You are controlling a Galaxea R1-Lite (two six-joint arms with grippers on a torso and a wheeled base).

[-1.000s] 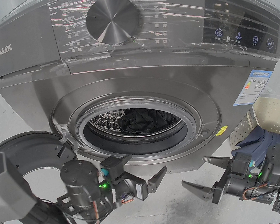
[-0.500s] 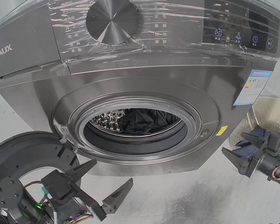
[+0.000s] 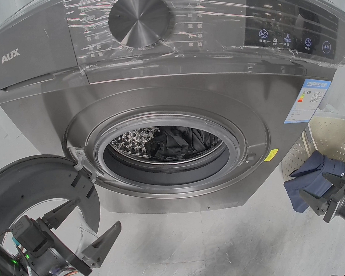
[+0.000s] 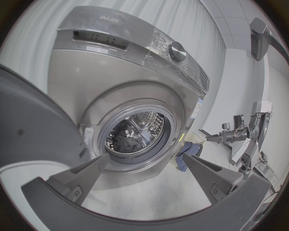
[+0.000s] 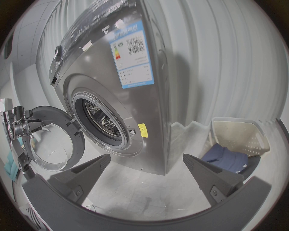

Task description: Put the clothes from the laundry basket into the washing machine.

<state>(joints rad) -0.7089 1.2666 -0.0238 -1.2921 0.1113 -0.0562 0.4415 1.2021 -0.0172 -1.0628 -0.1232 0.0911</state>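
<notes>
1. Just beyond the right end effector (image 3: 313, 188), a blue garment (image 3: 312, 168) hangs over the front rim of the basket (image 3: 337, 135). This end effector's fingers are spread wide with nothing between them. Whether a tip touches the cloth cannot be told.
2. Behind the garment, as seen from that end effector, the basket stands on the floor (image 3: 216, 245) close beside the washer (image 3: 167, 84).
3. Low on the other side, the left end effector (image 3: 99, 211) hangs with its fingers spread wide and empty. It is just in front of the open door (image 3: 34, 179), which is swung out to the washer's left.
4. Ahead of both end effectors and between them is the washer's round opening.
5. Inside the drum (image 3: 134, 139), dark clothes (image 3: 181, 141) lie in a heap, well apart from either end effector.
</notes>
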